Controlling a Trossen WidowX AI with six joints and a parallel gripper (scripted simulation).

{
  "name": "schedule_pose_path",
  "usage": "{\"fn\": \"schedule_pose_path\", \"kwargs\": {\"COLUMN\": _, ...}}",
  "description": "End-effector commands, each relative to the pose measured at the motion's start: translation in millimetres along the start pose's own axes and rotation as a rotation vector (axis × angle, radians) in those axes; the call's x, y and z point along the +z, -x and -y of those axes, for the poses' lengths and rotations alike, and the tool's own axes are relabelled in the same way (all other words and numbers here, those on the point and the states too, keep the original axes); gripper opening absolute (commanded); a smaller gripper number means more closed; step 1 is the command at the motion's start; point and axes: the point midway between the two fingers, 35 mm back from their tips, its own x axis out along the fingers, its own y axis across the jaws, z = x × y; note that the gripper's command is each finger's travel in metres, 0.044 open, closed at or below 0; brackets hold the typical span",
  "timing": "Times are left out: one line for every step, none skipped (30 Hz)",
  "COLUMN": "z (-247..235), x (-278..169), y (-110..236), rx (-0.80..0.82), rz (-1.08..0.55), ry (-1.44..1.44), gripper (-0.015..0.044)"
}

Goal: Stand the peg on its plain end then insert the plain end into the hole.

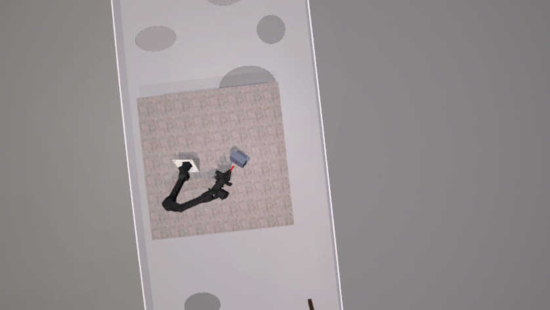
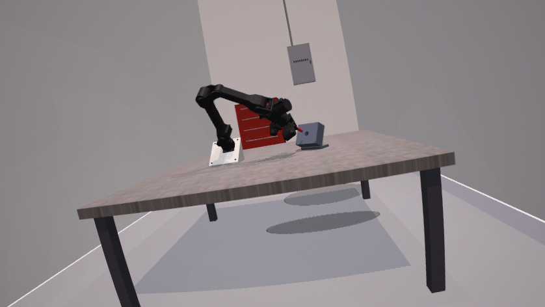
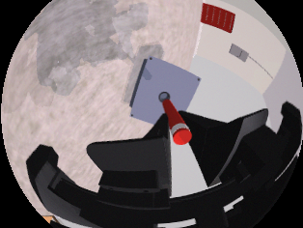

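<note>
From the top view, the black arm (image 1: 192,199) starts at its white base plate (image 1: 176,163) and bends in an elbow before it reaches to the tool (image 1: 228,174). The tool is closed on the red peg (image 1: 232,168), which sticks out from it toward the grey-blue sloped panel (image 1: 239,157). The panel stands just beyond the tip of the tool, on the speckled worktop (image 1: 250,199). In this view the peg is very small, and it is not possible to tell if its far end touches the panel.

From the exterior view, the tool (image 2: 290,131) is held above the worktop (image 2: 343,160), not resting on it. A short piece of the red peg (image 2: 300,129) shows in front of the tool and points to the face of the panel (image 2: 313,133). The dark round hole (image 2: 305,133) in that face lies just ahead of the peg's end. Behind the tool, farther from the camera, there is a red board (image 2: 252,129) with pale lines, and a grey box (image 2: 301,63) hangs on the wall above.

From the wrist view, the peg (image 3: 175,119) runs away from the tool, between the two dark fingers. Its near red end is round and close to the camera. Its far end meets the hole (image 3: 164,97) in the panel (image 3: 182,87), so the tip seems to be at the mouth of the hole or just inside it; how deep it goes cannot be seen. The white band of the peg is clear in this view, near its close end.
</note>
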Motion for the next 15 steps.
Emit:
{"fn": "schedule_pose_path", "kwargs": {"z": 0.6, "x": 0.6, "y": -7.7, "rx": -0.013, "rz": -0.007, "ry": -0.007, "gripper": 0.0}}
{"fn": "schedule_pose_path", "kwargs": {"z": 0.6, "x": 0.5, "y": -8.1, "rx": -0.014, "rz": -0.008, "ry": -0.006, "gripper": 0.0}}
{"fn": "schedule_pose_path", "kwargs": {"z": 0.5, "x": 0.5, "y": -8.6, "rx": -0.015, "rz": -0.009, "ry": -0.005, "gripper": 0.0}}
{"fn": "schedule_pose_path", "kwargs": {"z": 0.4, "x": 0.4, "y": -9.3, "rx": -0.015, "rz": -0.011, "ry": -0.003, "gripper": 0.0}}
{"fn": "schedule_pose_path", "kwargs": {"z": 0.3, "x": 0.4, "y": -10.0, "rx": -0.016, "rz": -0.012, "ry": -0.001, "gripper": 0.0}}
{"fn": "schedule_pose_path", "kwargs": {"z": 0.2, "x": 0.5, "y": -10.2, "rx": -0.016, "rz": -0.013, "ry": 0.0, "gripper": 0.0}}
{"fn": "schedule_pose_path", "kwargs": {"z": 0.1, "x": 0.6, "y": -10.3, "rx": -0.017, "rz": -0.013, "ry": 0.0, "gripper": 0.0}}
{"fn": "schedule_pose_path", "kwargs": {"z": 0.1, "x": 0.6, "y": -10.5, "rx": -0.017, "rz": -0.013, "ry": 0.0, "gripper": 0.0}}
{"fn": "schedule_pose_path", "kwargs": {"z": 0.1, "x": 0.6, "y": -11.0, "rx": -0.017, "rz": -0.013, "ry": 0.0, "gripper": 0.0}}
{"fn": "schedule_pose_path", "kwargs": {"z": 0.1, "x": 0.5, "y": -11.7, "rx": -0.017, "rz": -0.013, "ry": 0.0, "gripper": 0.0}}
{"fn": "schedule_pose_path", "kwargs": {"z": 0.0, "x": 0.5, "y": -12.5, "rx": -0.017, "rz": -0.013, "ry": 0.0, "gripper": 0.0}}
{"fn": "schedule_pose_path", "kwargs": {"z": 0.0, "x": 0.5, "y": -13.6, "rx": -0.017, "rz": -0.013, "ry": 0.0, "gripper": 0.0}}
{"fn": "schedule_pose_path", "kwargs": {"z": -0.1, "x": 0.5, "y": -14.9, "rx": -0.017, "rz": -0.013, "ry": 0.001, "gripper": 0.0}}
{"fn": "schedule_pose_path", "kwargs": {"z": -0.2, "x": 0.4, "y": -16.1, "rx": -0.017, "rz": -0.014, "ry": 0.001, "gripper": 0.0}}
{"fn": "schedule_pose_path", "kwargs": {"z": -0.2, "x": 0.4, "y": -17.5, "rx": -0.017, "rz": -0.014, "ry": 0.001, "gripper": 0.0}}
